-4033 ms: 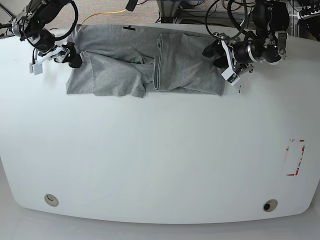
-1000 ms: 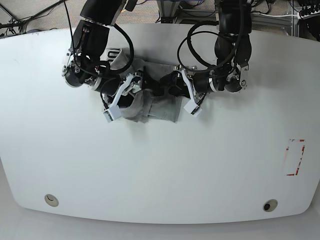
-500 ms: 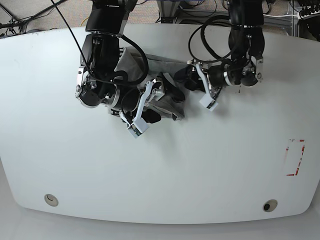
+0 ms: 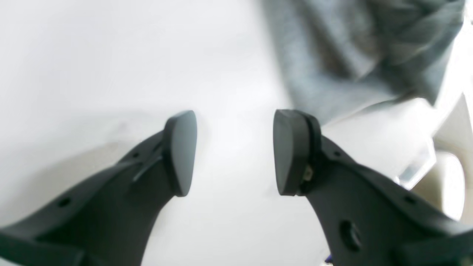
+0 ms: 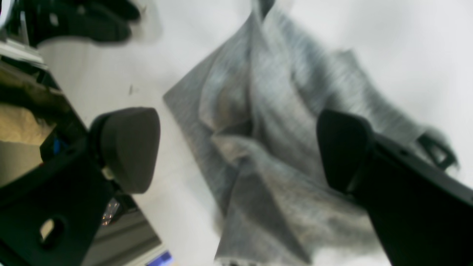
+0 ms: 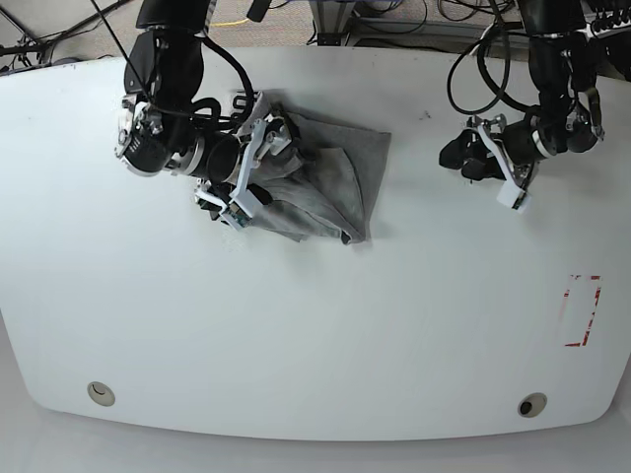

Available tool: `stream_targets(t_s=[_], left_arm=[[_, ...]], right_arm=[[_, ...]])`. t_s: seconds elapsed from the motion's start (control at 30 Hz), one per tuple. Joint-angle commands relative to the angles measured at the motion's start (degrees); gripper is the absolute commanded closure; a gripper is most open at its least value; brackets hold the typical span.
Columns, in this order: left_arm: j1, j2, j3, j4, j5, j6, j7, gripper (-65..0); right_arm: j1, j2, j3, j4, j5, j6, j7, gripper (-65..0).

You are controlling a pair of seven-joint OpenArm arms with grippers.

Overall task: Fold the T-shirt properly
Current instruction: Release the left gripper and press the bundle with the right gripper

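The light grey T-shirt (image 6: 330,182) lies bunched and creased on the far middle of the white table (image 6: 315,325). My right gripper (image 6: 258,169) hangs over the shirt's left side. In the right wrist view, the right gripper (image 5: 236,147) is wide open, with the T-shirt (image 5: 266,111) lying below and beyond its pads and nothing held. My left gripper (image 6: 461,158) sits well to the right of the shirt, apart from it. In the left wrist view, the left gripper (image 4: 234,151) is open over bare table, with the T-shirt (image 4: 351,55) at the upper right.
A red-marked rectangle (image 6: 582,310) sits near the table's right edge. Two round holes (image 6: 101,394) (image 6: 532,404) lie near the front edge. Cables and equipment (image 6: 375,15) run behind the far edge.
The left arm has pulled away to the right, off the shirt. The right arm has shifted up and left. The shirt now lies spread wider towards the right.
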Motion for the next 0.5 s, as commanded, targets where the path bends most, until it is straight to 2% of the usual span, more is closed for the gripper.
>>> stream_targets(t_s=[0.0, 0.2, 0.47], left_arm=[[0.5, -1.2, -1.0, 1.2, -2.2, -0.3, -0.7, -31.1], [2.2, -1.9, -1.4, 0.9, -2.1, -0.3, -0.7, -31.1], [3.0, -1.8, -1.4, 0.9, -1.9, -0.3, -0.7, -31.1]], right_arm=[[-0.8, 1.5, 0.4, 2.9, 1.5, 0.1, 1.3, -65.0], [-2.3, 1.9, 5.3, 3.1, 1.8, 0.1, 1.3, -65.0], [-1.8, 4.0, 13.1, 2.7, 5.3, 0.1, 1.3, -65.0]])
